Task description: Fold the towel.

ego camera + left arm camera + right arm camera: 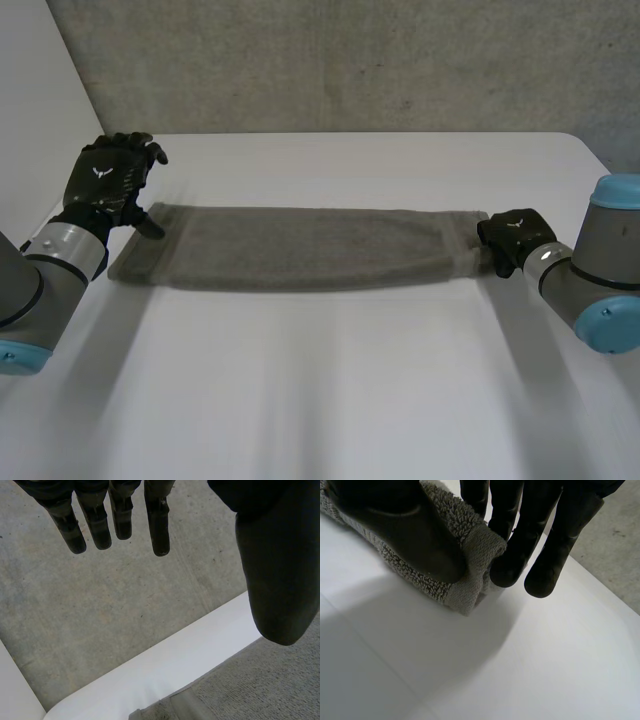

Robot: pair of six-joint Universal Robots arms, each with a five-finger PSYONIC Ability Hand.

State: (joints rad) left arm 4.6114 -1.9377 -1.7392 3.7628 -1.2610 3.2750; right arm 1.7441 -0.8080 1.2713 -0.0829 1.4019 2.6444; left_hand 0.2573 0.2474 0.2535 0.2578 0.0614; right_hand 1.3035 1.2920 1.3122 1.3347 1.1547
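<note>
We see a fluffy grey towel [310, 248], a long strip across the worktop [330, 400]. Our right hand [512, 238] pinches one end; our left hand [105, 180], fingers straight, holds nothing by the other.

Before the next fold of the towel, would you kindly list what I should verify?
1. Right hand pinching the towel's end: ok, thumb and fingers clamp the hem.
2. Left hand gripping the opposite end: not ok, fingers straight, nothing held.
3. Towel lying flat as a long strip: ok.
4. Towel wholly on the table: ok.
5. Layers even at the left end: cannot tell.
</note>
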